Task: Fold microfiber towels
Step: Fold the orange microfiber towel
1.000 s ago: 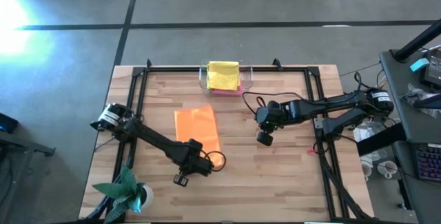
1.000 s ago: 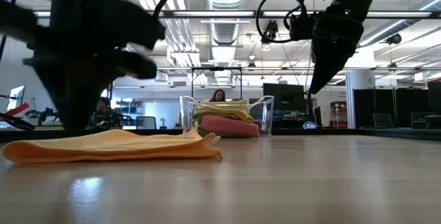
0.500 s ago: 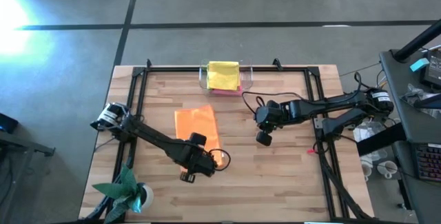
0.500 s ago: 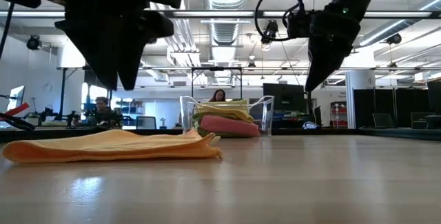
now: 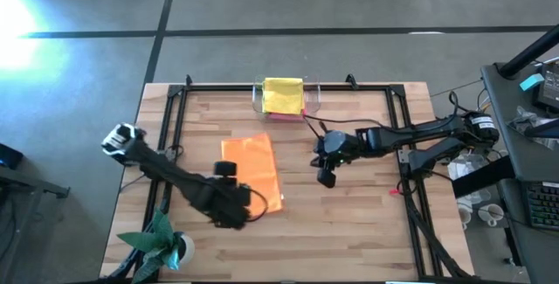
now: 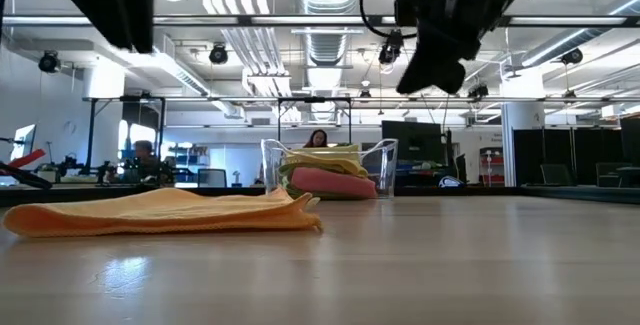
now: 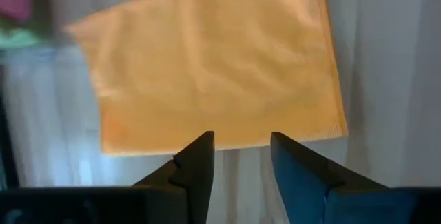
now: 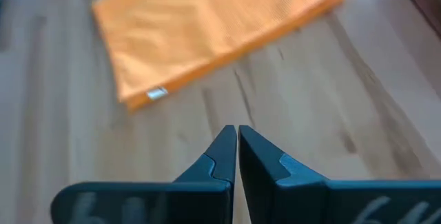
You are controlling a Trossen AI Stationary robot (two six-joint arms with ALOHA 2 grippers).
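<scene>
The orange microfiber towel (image 5: 251,172) lies folded flat on the wooden table, left of centre; it also shows in the low view (image 6: 170,210). My left gripper (image 7: 240,148) hangs open high above the towel's near edge (image 7: 227,140) and touches nothing. My right gripper (image 5: 326,177) is shut and hovers to the right of the towel (image 8: 207,24), clear of the table. More folded towels lie stacked in a clear tray (image 5: 258,100) at the far edge, a yellow one (image 5: 284,94) on top and a pink one (image 6: 330,182) lower down.
A small green plant (image 5: 162,240) stands at the near left corner. Black frame rails (image 5: 179,109) run along the table's left, far and right sides. Bare wood (image 5: 349,223) lies near and right of the orange towel. People sit in the room beyond the table (image 6: 148,155).
My left gripper has risen from beside the orange towel until its fingers are near the top of the low view. My right gripper has moved a little toward the table's left edge, toward the towel, and has tipped. The towel lies as before.
</scene>
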